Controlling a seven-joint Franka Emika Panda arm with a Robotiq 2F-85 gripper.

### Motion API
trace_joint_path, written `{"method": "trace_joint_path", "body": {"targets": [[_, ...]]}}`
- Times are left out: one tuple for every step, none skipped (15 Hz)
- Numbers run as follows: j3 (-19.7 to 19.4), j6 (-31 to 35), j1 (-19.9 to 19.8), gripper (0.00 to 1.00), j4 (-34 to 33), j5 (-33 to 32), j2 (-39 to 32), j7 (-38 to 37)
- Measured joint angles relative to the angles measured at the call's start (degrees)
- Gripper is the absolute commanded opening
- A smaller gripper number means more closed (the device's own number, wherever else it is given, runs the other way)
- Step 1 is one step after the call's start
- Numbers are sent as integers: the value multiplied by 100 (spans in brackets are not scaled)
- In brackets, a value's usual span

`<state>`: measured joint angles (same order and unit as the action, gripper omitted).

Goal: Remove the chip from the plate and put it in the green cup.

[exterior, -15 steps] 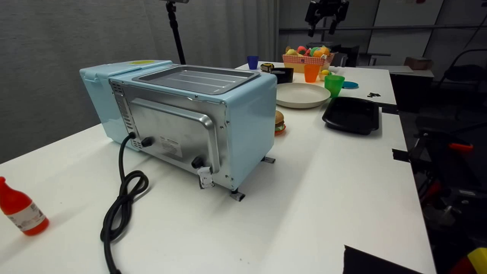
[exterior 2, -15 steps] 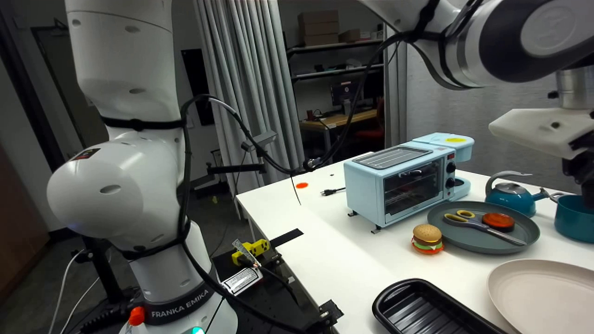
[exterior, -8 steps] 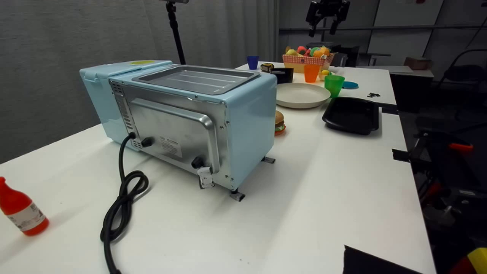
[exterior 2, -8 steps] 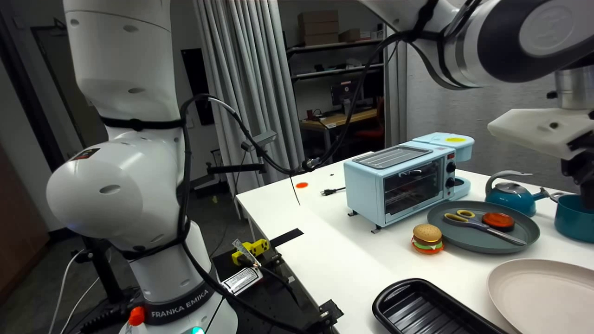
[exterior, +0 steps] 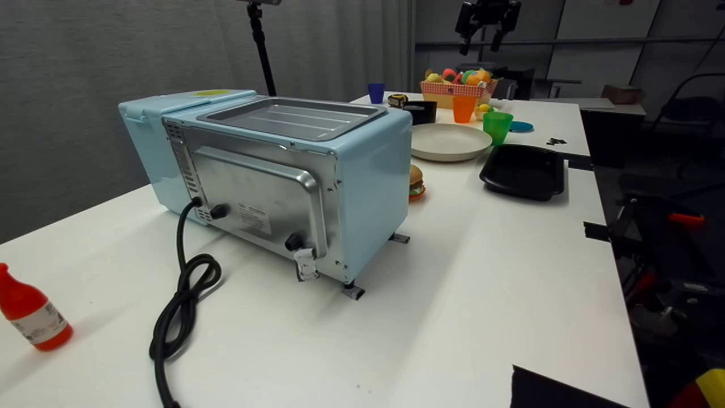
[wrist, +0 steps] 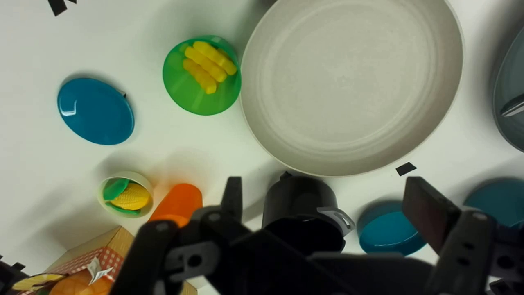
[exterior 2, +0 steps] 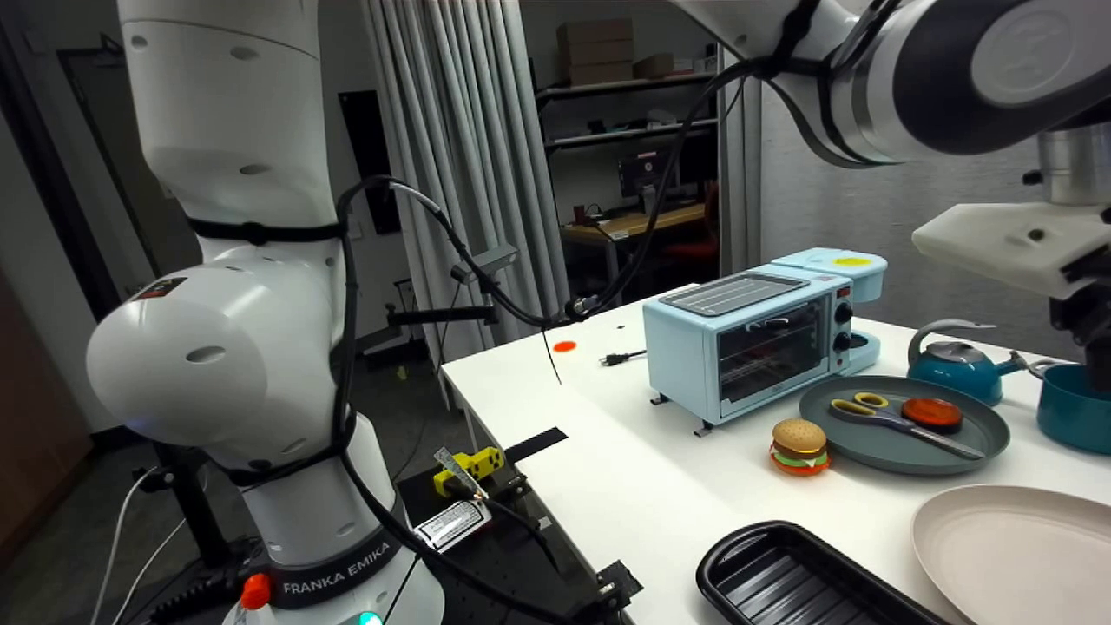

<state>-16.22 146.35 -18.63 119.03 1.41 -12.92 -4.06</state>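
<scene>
The round whitish plate (wrist: 352, 82) shows whole but for its top edge in the wrist view, with nothing lying on it. It also shows in both exterior views (exterior: 450, 141) (exterior 2: 1015, 547). The small green cup (wrist: 186, 92) stands upright at the plate's left in the wrist view, and beside the plate in an exterior view (exterior: 497, 128). Several yellow crinkled chips (wrist: 204, 63) lie inside the green cup. My gripper (wrist: 324, 180) is open, with nothing between its fingers. It hangs high above the table in an exterior view (exterior: 480, 48).
A black tray (exterior: 524, 173) lies near the green cup and plate. An orange cup (wrist: 180, 200), a black pot (wrist: 301, 196), a blue dish (wrist: 389, 229) and a blue lid (wrist: 96, 110) stand around. A fruit basket (exterior: 453, 93) and a toaster oven (exterior 2: 738, 338) are on the table.
My gripper has shifted very slightly to the right in an exterior view over the last second, and is still since. The objects on the table have not moved.
</scene>
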Motion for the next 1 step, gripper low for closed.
{"method": "trace_joint_path", "body": {"targets": [[0, 0, 0, 100, 0, 0, 0, 0]]}}
